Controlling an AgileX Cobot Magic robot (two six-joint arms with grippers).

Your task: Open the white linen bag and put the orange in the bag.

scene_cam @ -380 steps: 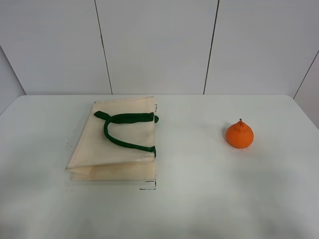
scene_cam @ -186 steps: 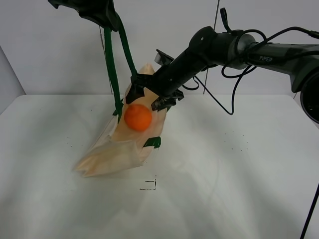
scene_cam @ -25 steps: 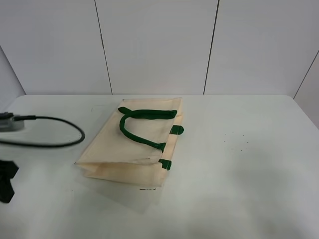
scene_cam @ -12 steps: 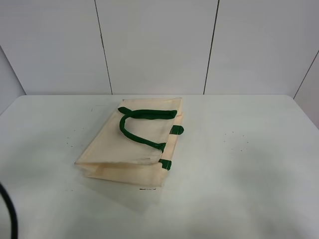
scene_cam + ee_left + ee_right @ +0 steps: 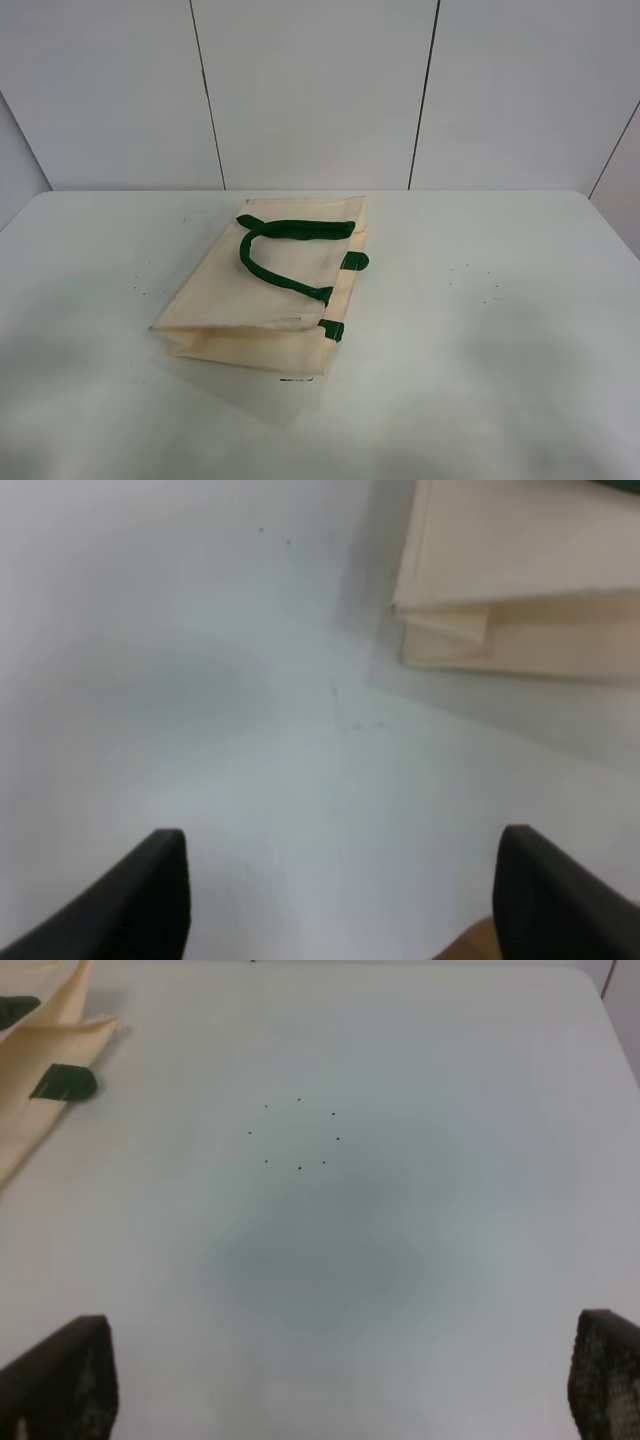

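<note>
The dark cable seen near the counter's point(image 5: 520, 380) left front corner has gone. The white linen bag point(image 5: 270, 300) lies flat left of centre, the right half bare. Both arms' jaws stand spread above the counter.

the black cable at the left edge has gone; the orange no longer shows.

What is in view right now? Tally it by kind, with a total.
white linen bag: 1
orange: 0 in view
Grippers: 2, the left gripper and the right gripper
Total: 3
</note>
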